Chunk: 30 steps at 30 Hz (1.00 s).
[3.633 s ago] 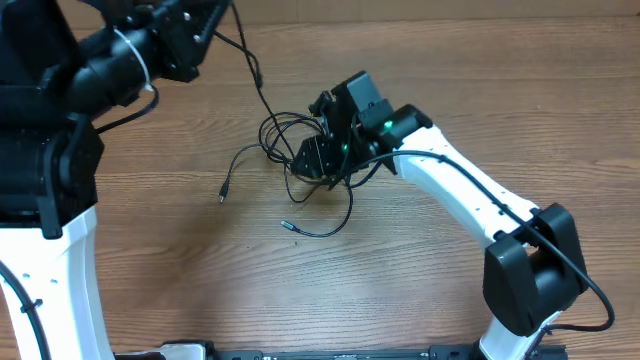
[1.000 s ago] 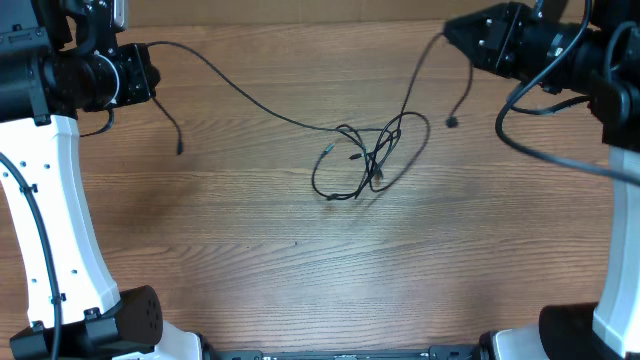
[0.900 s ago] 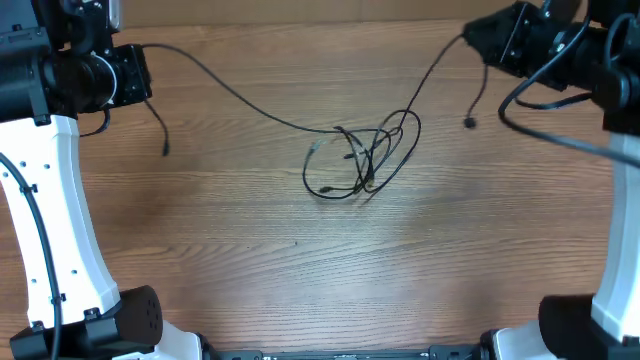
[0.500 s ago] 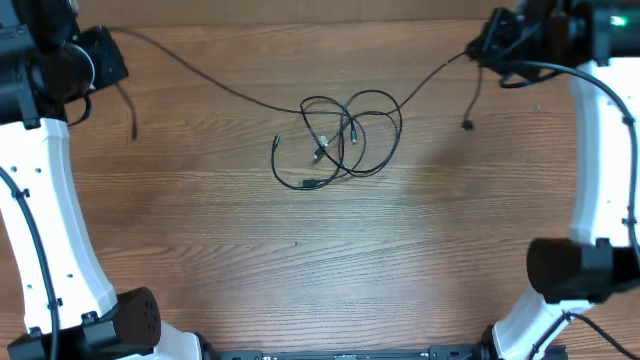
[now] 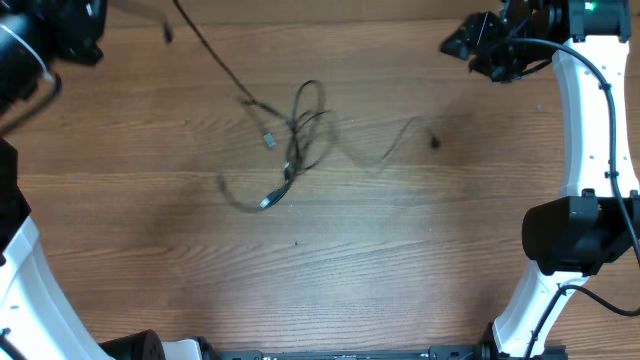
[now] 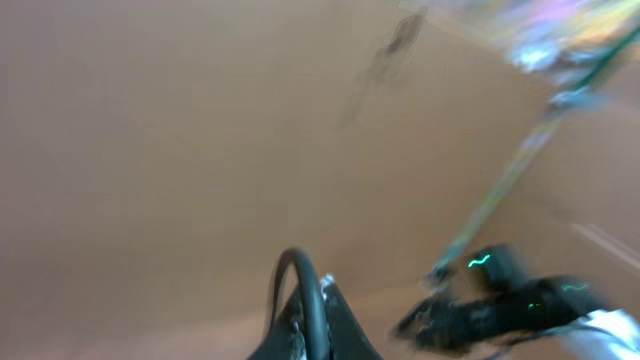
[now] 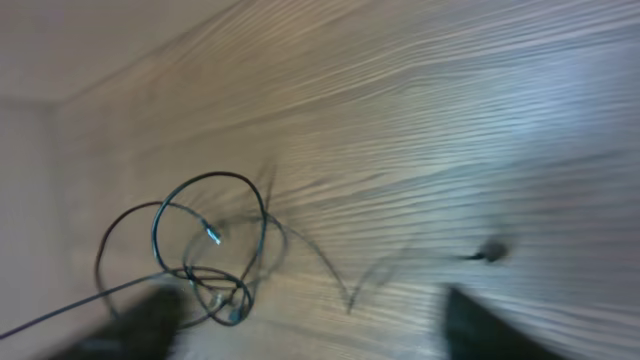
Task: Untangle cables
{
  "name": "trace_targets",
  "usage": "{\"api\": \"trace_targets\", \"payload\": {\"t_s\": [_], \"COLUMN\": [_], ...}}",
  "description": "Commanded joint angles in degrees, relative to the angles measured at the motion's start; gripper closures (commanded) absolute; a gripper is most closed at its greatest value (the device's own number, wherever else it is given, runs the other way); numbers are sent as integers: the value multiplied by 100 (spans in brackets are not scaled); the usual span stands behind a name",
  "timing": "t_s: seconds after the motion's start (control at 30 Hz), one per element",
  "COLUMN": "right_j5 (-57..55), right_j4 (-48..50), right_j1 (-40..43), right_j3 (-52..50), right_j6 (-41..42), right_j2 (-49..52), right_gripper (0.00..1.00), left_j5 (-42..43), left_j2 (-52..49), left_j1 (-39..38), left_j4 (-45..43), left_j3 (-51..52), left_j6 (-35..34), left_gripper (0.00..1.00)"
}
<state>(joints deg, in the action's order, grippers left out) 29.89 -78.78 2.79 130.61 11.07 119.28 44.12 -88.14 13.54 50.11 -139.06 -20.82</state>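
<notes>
The cables (image 5: 298,135) are thin black cords in a loose tangle at the table's centre left, with silvery plugs showing. One cord (image 5: 215,60) runs taut from the tangle up to my left gripper (image 5: 92,20) at the far left corner. In the blurred left wrist view that gripper (image 6: 312,325) is shut on a black cord. My right gripper (image 5: 458,43) is raised at the far right, open and empty. In the right wrist view its fingers (image 7: 150,320) stand wide apart above the tangle (image 7: 205,255). A free cord end (image 5: 434,142) lies loose on the wood, also in the right wrist view (image 7: 488,250).
The wooden table (image 5: 400,250) bears only the cords. A short plug end (image 5: 167,35) dangles near my left gripper. My right arm's white link (image 5: 590,110) runs down the right edge to its base (image 5: 575,235). The right arm also shows blurred in the left wrist view (image 6: 500,305).
The right gripper has let go of its cord, whose end dropped onto the table. The left gripper pulled up and left, dragging the tangle leftward and stretching it out.
</notes>
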Motion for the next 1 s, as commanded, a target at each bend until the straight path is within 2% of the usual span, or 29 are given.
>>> {"api": "trace_targets", "payload": {"t_s": [0.0,0.13,0.23,0.33,0.4,0.6,0.8,0.83,0.97], "right_j5": [1154,1967,1899,1816,1770,1604,1574,1368,789], "right_j4": [-61,-452,-664,-605,-409,212,1152,1622,2717], "right_j1": [-118,-350,-691,-1058,-1370,-1934,-2441,-2605,-2997], "right_j3": [149,146,138,7,-271,-1123,-1727,-1873,-2218], "right_j6": [-767,-1733,-2039,-2026,-1862,-1504,-474,160,1464], "right_j2": [-85,-116,-76,-28,2,13,22,22,26], "right_gripper": [0,0,0,4,13,19,23,23,25], "left_j5": [1285,1392,1311,1198,1113,1016,883,879,839], "left_j2": [-133,-260,-365,-444,-476,-479,-479,-479,-476], "left_j1": [33,28,28,28,28,44,44,44,44], "left_j4": [-885,-2190,-3034,-3504,-3703,-4454,-4409,-4415,-4417], "left_j3": [-22,-22,-22,-22,-22,-24,-22,-22,-22], "left_j6": [-1228,-1895,-2586,-3117,-3362,-3368,-3370,-3370,-3366], "left_gripper": [96,96,96,96,96,96,96,96,96]}}
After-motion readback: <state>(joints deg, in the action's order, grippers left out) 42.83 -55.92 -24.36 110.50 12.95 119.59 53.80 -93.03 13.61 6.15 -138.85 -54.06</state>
